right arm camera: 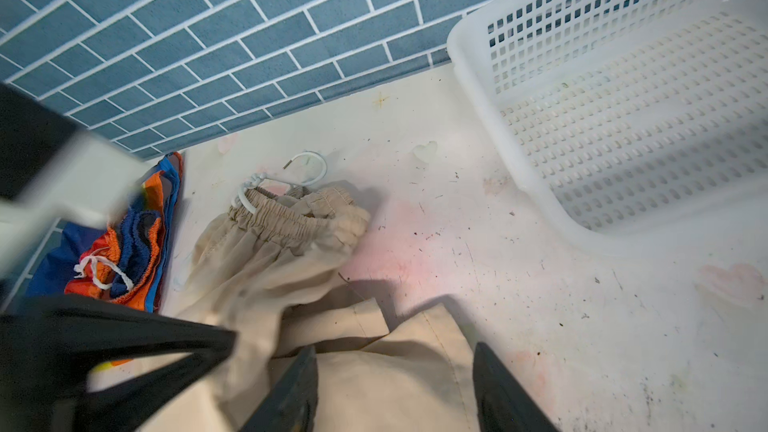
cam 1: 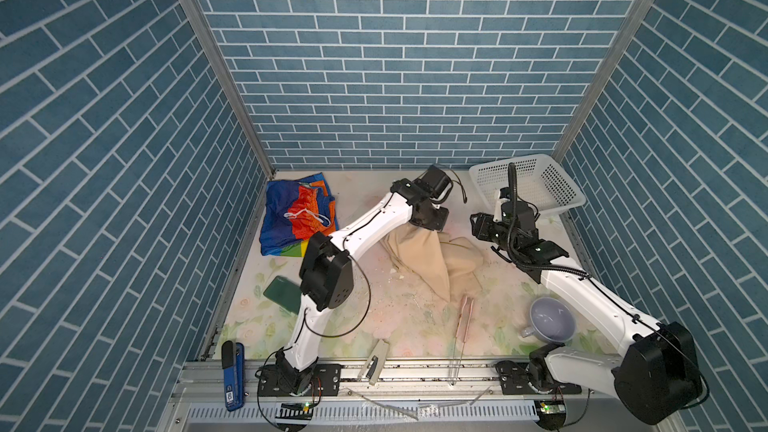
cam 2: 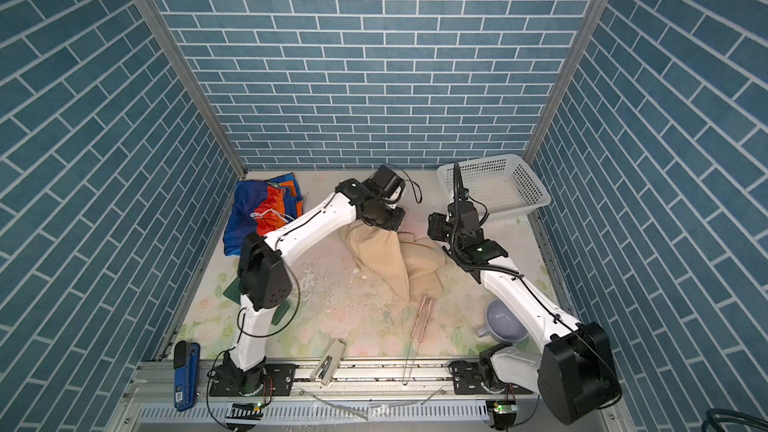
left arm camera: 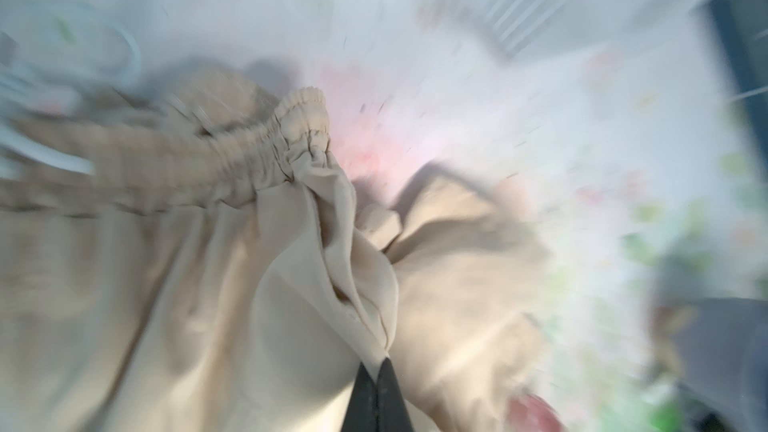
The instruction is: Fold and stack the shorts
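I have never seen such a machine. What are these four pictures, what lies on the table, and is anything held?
Two white robot arms work at a flower-printed table. Two pictures look down from two overhead cameras; the other two come from cameras on the arms' wrists. The left gripper is shut on the plain beige cloth shorts, with that part raised. The right gripper is open and empty, near them. The rainbow-striped shiny shorts lie in the far left corner. Also there: a white perforated plastic basket, a lilac cup and pink tongs.
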